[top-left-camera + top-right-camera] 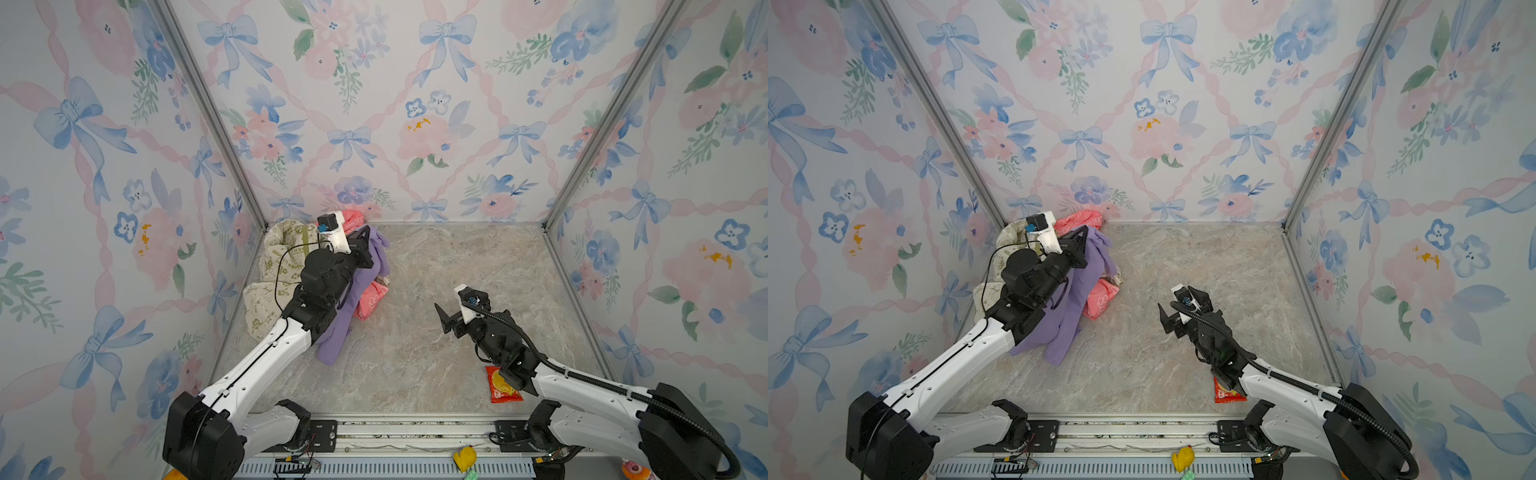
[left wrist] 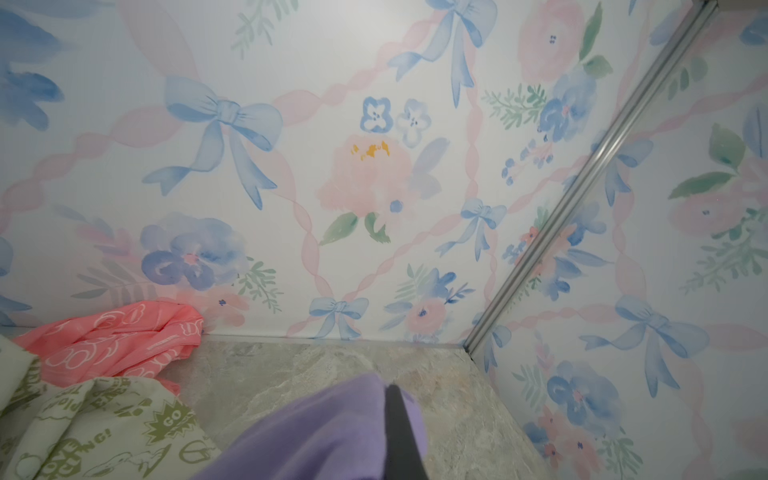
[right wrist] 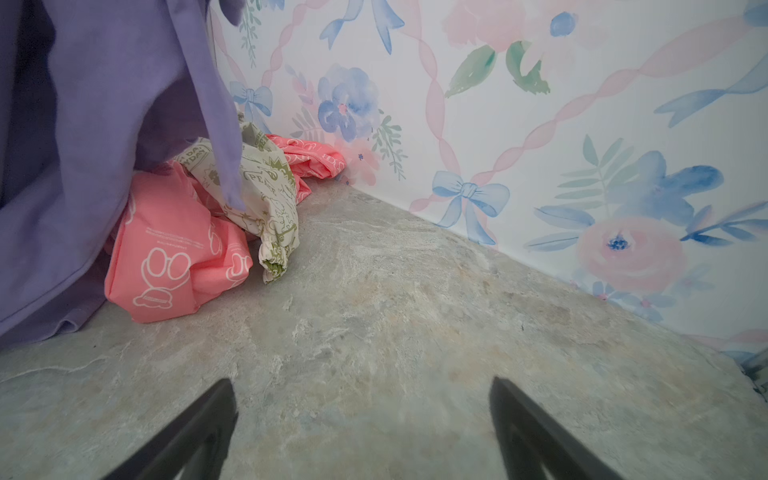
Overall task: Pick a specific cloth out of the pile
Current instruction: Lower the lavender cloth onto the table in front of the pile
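Plain lilac cloth (image 1: 338, 332); limp folds

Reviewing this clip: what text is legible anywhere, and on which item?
"GO": green print on the cream garment.
"NG!": same garment, word cut off.
"YDAY": same garment, right wrist view, cut off.
Coral-pink cloth: small white lines, too small to read.
Red packet: blurred, unreadable.

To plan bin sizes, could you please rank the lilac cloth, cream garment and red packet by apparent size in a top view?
Largest, tied: lilac cloth and cream garment, both partly hidden by the left arm.
Smallest: red packet.
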{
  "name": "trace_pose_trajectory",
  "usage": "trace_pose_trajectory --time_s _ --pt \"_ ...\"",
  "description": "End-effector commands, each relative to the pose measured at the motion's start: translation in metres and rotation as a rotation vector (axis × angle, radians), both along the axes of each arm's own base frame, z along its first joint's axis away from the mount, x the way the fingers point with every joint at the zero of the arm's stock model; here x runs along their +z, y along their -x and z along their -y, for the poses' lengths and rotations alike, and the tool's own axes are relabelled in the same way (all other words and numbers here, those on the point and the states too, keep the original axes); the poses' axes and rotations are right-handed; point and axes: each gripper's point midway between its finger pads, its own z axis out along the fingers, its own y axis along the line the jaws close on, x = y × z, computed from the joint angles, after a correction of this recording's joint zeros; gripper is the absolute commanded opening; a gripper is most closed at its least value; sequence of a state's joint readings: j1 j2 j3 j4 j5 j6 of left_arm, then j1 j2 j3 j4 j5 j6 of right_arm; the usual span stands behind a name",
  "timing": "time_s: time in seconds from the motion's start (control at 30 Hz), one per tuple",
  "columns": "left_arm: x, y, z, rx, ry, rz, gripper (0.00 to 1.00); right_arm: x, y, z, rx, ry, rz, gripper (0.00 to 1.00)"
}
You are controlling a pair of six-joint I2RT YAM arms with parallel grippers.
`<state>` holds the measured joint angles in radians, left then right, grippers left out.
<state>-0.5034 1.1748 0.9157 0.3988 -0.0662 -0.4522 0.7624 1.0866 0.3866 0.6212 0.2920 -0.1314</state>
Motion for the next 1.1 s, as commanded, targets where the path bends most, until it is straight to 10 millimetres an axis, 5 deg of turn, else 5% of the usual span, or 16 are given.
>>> trace_pose_trajectory --time_s 0.0,0.1,0.17,0.27,0.5,0.63,0.87,1.07 --pt "-0.027 0.017 0.045 -0.195 -0.135 0.03 0.0 0.01 0.002 -0.006 0.015 -0.022 0.015 0.97" --pt "-0.07 0.022 0.063 -0.242 -0.23 -0.053 0.15 0.011 0.001 -0.003 0.0 -0.024 0.022 0.97" --pt "-0.098 0.022 0.067 -0.226 -0.332 -0.119 0.38 0.013 0.002 0.0 -0.01 -0.027 0.029 0.97" --pt "-0.125 0.022 0.063 -0.16 -0.465 -0.192 0.58 0.013 0.002 0.001 -0.011 -0.029 0.032 0.97" --pt "-0.125 0.034 0.022 0.015 -0.457 -0.197 0.94 0.011 0.001 -0.001 -0.008 -0.022 0.024 0.97" --pt "-0.121 0.044 -0.013 0.148 -0.414 -0.194 0.98 0.01 0.001 -0.002 -0.006 -0.023 0.023 0.97" --pt "-0.138 0.068 -0.104 0.531 -0.193 -0.261 0.98 0.01 0.001 -0.003 -0.001 -0.024 0.019 0.97" --pt "-0.166 0.073 -0.135 0.597 -0.102 -0.382 0.93 0.011 0.002 -0.003 0.0 -0.026 0.02 0.97"
